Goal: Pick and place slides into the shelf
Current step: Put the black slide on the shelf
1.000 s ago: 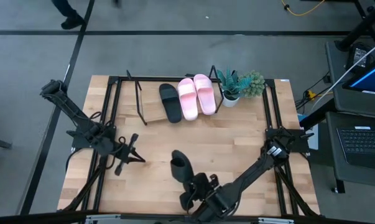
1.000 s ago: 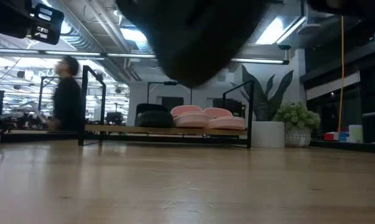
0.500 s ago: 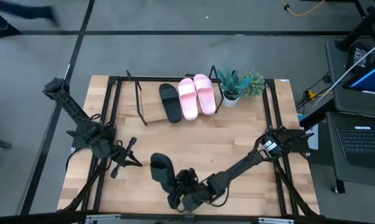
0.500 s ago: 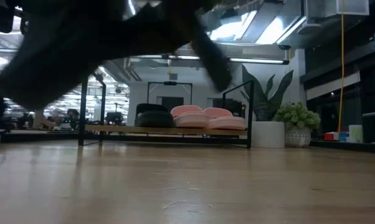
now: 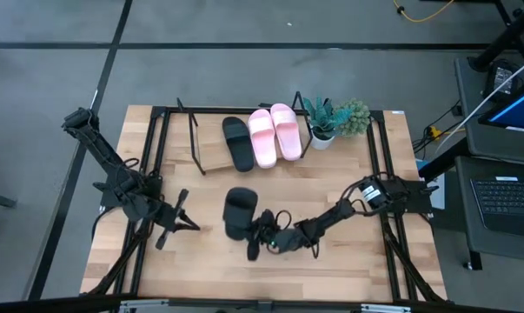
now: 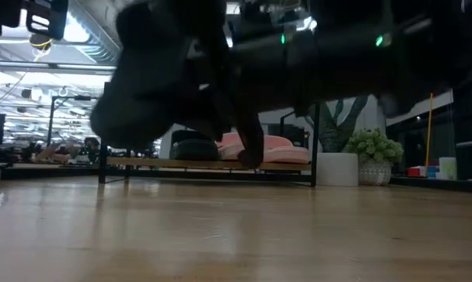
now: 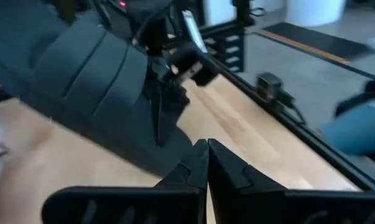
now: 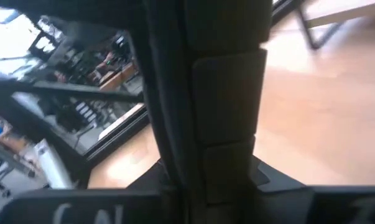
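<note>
A black slide [image 5: 238,213] hangs in my right gripper [image 5: 260,233], which is shut on it above the table's middle, nearer the near edge. The slide fills the right wrist view [image 8: 203,81] and shows as a dark shape off the tabletop in the low view [image 6: 153,86]. The shelf [image 5: 211,161] stands at the far edge and carries one black slide [image 5: 237,143] and two pink slides [image 5: 262,136], [image 5: 286,130], lying on their soles on the tilted board. My left gripper [image 5: 192,224] waits shut at the table's left, holding nothing [image 7: 207,152]. My right gripper pinches the black slide between its two fingers at the slide's end nearest the right arm [image 8: 227,158], coming in roughly level from the table's right. The slide is lifted clear of the table [image 6: 153,86] and reaches out past the fingers toward the left.
Two potted plants [image 5: 318,122], [image 5: 353,116] stand right of the shelf at the far edge. Black frame rails [image 5: 153,165] run along the table's left and right sides. Bare tabletop [image 5: 331,183] lies between the held slide and the shelf.
My right gripper has carried the black slide from beside the near edge toward the far edge, swinging left on the way and then back toward the middle. The slide has stayed off the table and has turned about with the gripper.
</note>
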Robot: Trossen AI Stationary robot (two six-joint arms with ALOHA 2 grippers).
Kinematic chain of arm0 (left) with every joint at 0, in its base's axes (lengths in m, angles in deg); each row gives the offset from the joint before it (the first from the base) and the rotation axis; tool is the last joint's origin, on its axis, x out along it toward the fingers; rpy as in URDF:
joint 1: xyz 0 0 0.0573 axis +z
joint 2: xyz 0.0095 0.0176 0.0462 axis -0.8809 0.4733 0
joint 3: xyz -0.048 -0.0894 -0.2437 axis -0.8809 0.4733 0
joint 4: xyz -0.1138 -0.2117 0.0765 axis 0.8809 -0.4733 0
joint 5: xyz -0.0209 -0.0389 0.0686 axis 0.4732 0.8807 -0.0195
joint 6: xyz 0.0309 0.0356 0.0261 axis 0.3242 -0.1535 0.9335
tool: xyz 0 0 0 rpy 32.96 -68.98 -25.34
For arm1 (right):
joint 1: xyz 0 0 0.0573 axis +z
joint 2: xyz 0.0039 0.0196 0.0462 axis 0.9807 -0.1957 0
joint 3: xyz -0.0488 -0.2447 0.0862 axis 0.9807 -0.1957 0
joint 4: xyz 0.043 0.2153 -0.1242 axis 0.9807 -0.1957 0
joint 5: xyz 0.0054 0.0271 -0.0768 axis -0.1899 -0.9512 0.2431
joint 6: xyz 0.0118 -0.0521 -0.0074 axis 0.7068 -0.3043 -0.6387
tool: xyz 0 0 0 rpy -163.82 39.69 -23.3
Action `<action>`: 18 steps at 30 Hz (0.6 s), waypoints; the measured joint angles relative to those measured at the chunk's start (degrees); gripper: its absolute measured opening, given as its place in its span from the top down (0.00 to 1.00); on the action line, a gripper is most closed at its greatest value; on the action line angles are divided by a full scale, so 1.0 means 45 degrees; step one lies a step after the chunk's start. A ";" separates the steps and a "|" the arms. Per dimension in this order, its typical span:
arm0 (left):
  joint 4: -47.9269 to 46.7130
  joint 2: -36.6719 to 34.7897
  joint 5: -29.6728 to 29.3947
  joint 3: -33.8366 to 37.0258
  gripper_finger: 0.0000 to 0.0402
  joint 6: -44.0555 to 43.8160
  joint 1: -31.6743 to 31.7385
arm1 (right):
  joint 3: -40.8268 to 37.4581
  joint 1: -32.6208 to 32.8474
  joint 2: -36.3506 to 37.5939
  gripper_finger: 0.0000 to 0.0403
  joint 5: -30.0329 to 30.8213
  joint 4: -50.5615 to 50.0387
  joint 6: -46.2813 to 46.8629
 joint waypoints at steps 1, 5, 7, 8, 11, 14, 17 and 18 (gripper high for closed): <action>0.0076 0.0000 -0.0266 0.0000 1.00 0.0085 0.0000 | -0.0174 -0.0124 0.0000 0.83 -0.0005 0.0226 0.0038; 0.0236 0.0084 -0.1178 0.0000 1.00 0.0598 0.0050 | -0.0610 -0.0573 0.0000 0.83 -0.0046 0.0948 -0.0501; 0.0701 0.0295 -0.1745 0.0000 1.00 0.0756 0.0254 | -0.0664 -0.0770 0.0000 0.83 -0.0083 0.0952 -0.0600; 0.0980 0.0413 -0.2002 0.0000 1.00 0.0990 0.0392 | -0.0664 -0.0862 0.0000 0.83 -0.0100 0.0955 -0.0672; 0.1774 0.1017 -0.2240 -0.0005 1.00 0.1986 0.0983 | -0.0663 -0.1152 0.0000 0.83 -0.0412 0.1235 -0.0864; 0.2377 0.1831 -0.2259 -0.0005 1.00 0.2907 0.1689 | -0.0654 -0.1450 0.0000 0.83 -0.0877 0.1753 -0.1148; 0.2674 0.2408 -0.2548 -0.0005 1.00 0.3544 0.2267 | -0.0659 -0.1673 0.0000 0.83 -0.1236 0.1977 -0.1146; 0.2725 0.2517 -0.2837 -0.0005 1.00 0.3754 0.2386 | -0.0659 -0.1724 0.0000 0.83 -0.1311 0.2010 -0.1131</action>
